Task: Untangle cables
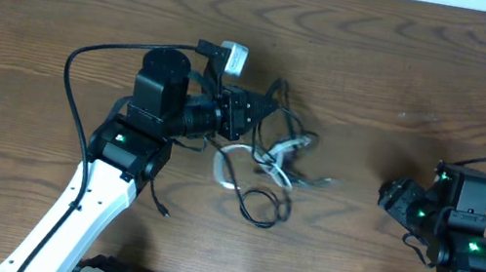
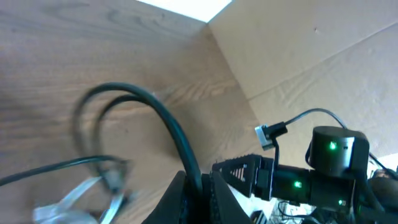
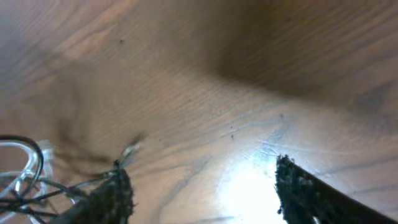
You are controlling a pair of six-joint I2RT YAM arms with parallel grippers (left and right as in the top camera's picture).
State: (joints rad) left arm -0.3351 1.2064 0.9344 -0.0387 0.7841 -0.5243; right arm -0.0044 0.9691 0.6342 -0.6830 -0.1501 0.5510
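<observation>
The cables [image 1: 275, 157] hang in a tangle from my left gripper over mid-table: thin black cords with a white one [image 1: 226, 165] looping at the left and a black loop [image 1: 260, 210] toward the front. My left gripper [image 1: 265, 110] sits at the tangle's upper left, shut on a black cable [image 2: 179, 140] that arches up out of its jaws [image 2: 200, 182]; the white cord [image 2: 62, 202] blurs below. My right gripper [image 1: 386, 194] stands open to the right of the tangle, apart from it. Bare wood shows between its fingers [image 3: 202, 186], and cable ends [image 3: 25, 180] hang off to its left.
A thick black arm wire [image 1: 74, 78] arcs out left of the left arm. The right arm [image 2: 329, 155] shows in the left wrist view, in front of a cardboard wall [image 2: 311, 56]. The wooden table [image 1: 431, 78] reaches a pale wall at the back.
</observation>
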